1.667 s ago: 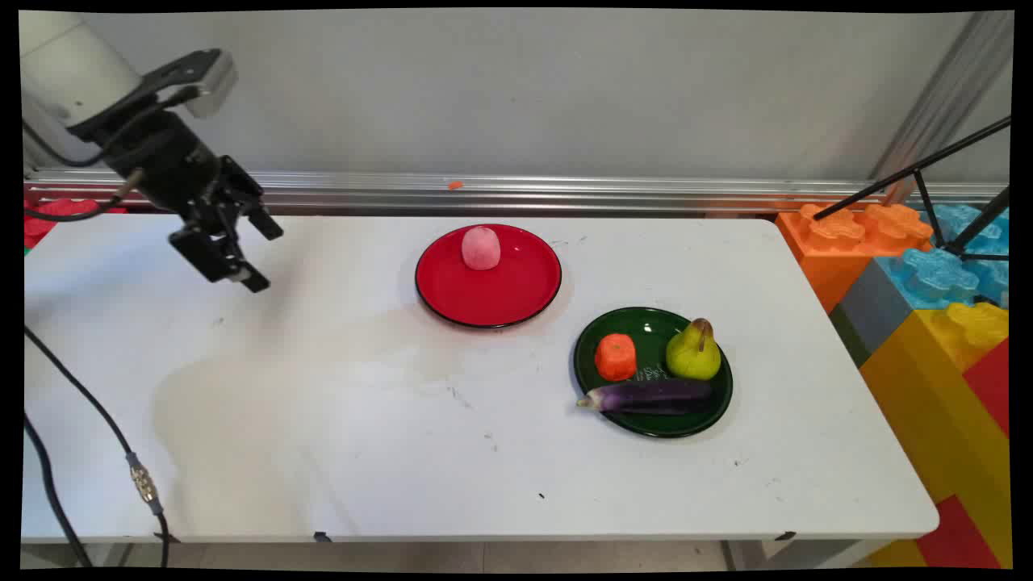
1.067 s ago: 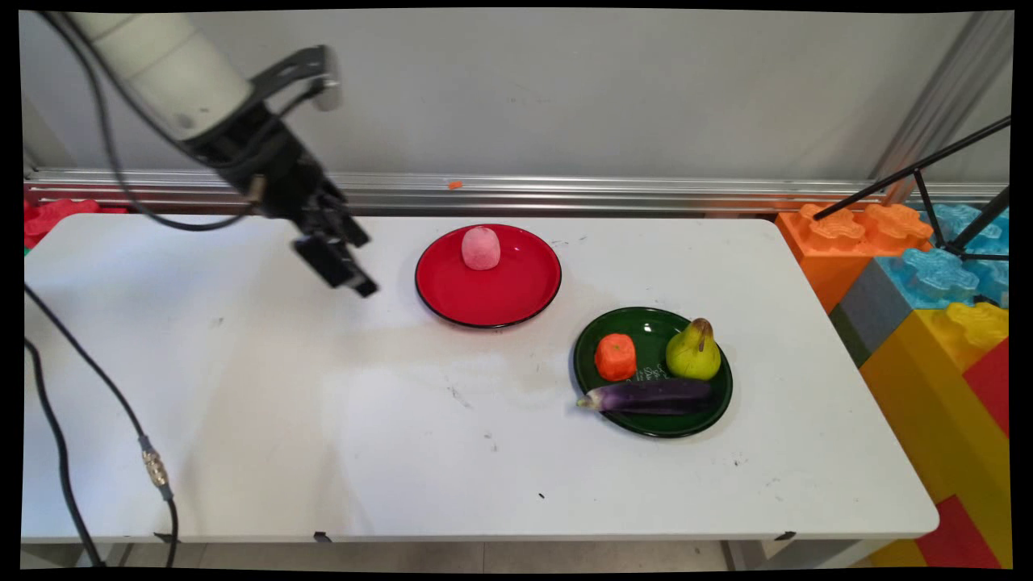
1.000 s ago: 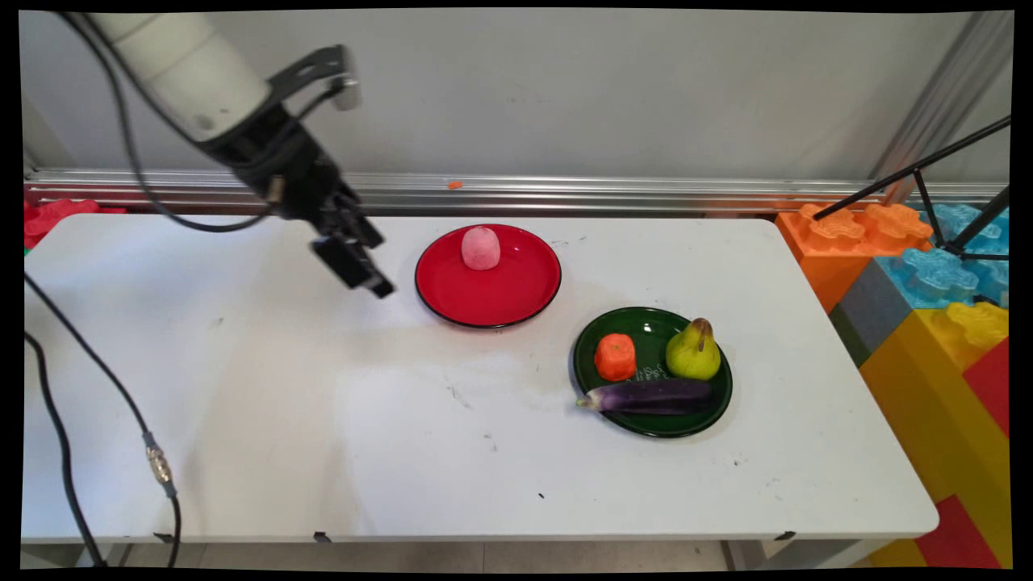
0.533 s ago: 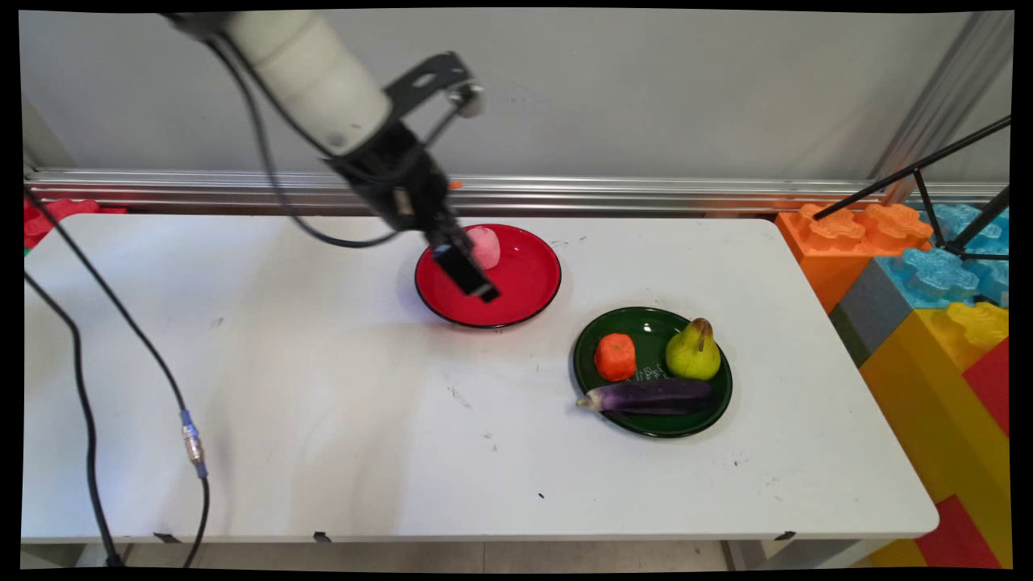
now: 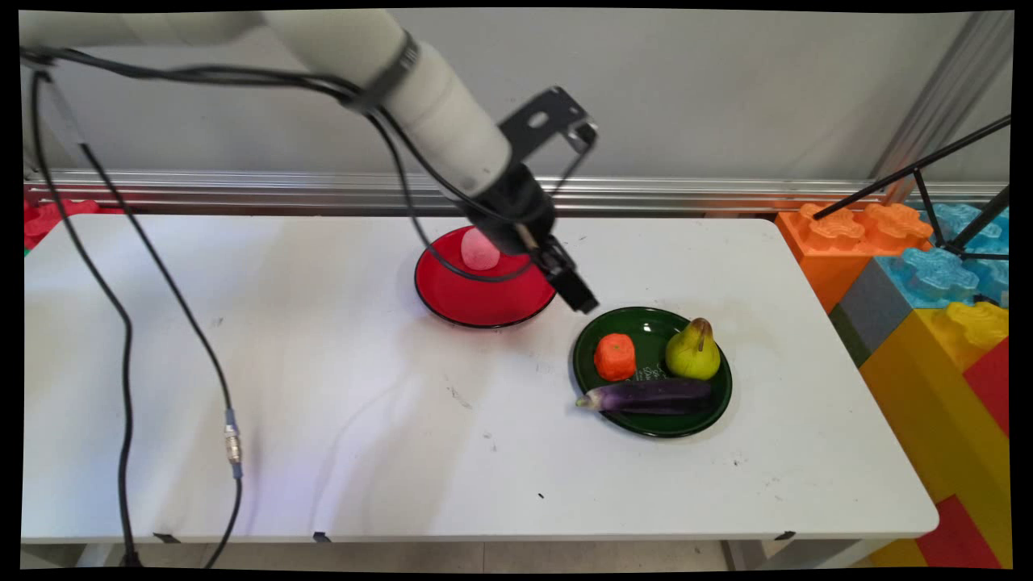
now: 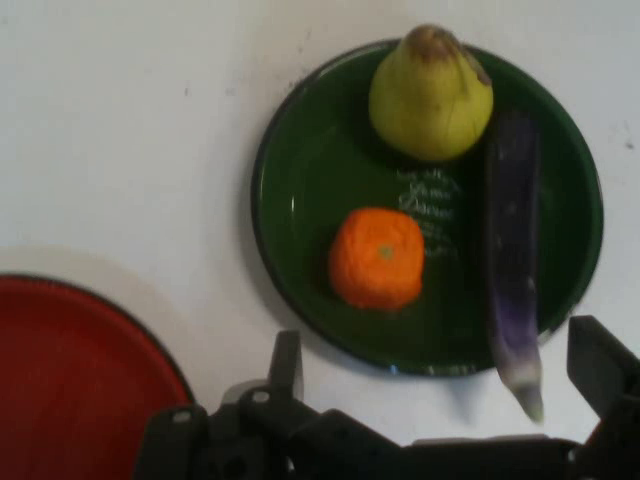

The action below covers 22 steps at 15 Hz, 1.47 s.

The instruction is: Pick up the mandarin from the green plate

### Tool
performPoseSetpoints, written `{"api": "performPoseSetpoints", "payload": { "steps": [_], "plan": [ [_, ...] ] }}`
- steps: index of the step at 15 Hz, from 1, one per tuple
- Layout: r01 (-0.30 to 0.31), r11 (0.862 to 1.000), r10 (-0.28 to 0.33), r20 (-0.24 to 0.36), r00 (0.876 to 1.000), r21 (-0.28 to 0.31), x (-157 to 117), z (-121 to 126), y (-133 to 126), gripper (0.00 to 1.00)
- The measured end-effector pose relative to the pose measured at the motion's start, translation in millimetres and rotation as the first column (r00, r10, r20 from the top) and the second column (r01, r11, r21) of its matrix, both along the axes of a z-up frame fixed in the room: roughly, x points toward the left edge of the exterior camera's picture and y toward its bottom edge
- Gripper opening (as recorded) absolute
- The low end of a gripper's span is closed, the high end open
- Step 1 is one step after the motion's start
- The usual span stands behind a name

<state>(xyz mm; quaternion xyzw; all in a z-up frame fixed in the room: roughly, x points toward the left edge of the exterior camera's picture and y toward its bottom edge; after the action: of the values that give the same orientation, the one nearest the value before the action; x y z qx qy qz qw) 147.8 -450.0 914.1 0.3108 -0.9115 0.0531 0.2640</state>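
My gripper (image 5: 579, 295) hangs above the table between the red plate (image 5: 484, 308) and the green plate (image 5: 646, 324), close to the green plate's left rim. It is open and holds nothing; in the hand view the gripper (image 6: 440, 372) has its fingers (image 6: 286, 362) spread wide just short of the green plate (image 6: 310, 200). On that plate lie an orange fruit (image 5: 615, 356) (image 6: 377, 257), a green pear (image 5: 692, 351) (image 6: 430, 93) and a purple eggplant (image 5: 650, 395) (image 6: 512, 260). A pink fruit (image 5: 478, 252) sits on the red plate, partly behind the arm.
Large coloured building blocks (image 5: 928, 282) stand off the table's right end, with a black tripod (image 5: 952, 194) over them. A black cable (image 5: 129, 339) hangs down over the left of the table. A metal rail (image 5: 710, 194) runs along the wall.
The arm has swung from the table's far left to the right, passing over the red plate, and now reaches the edge of the green plate. The fruits have not moved.
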Motion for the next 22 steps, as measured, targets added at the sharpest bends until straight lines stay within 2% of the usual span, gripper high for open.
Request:
{"api": "performPoseSetpoints", "payload": {
  "steps": [7,13,22],
  "plan": [
    [0.056,0.998,-0.057,-0.02,0.998,-0.027,-34.7,-63.5,-23.8,1.0],
    [0.094,0.995,-0.096,-0.038,0.995,-0.036,-42.0,-112.9,-33.0,1.0],
    [0.131,0.99,-0.134,-0.055,0.989,-0.054,-42.0,-154.1,-38.3,1.0]
  ]
}}
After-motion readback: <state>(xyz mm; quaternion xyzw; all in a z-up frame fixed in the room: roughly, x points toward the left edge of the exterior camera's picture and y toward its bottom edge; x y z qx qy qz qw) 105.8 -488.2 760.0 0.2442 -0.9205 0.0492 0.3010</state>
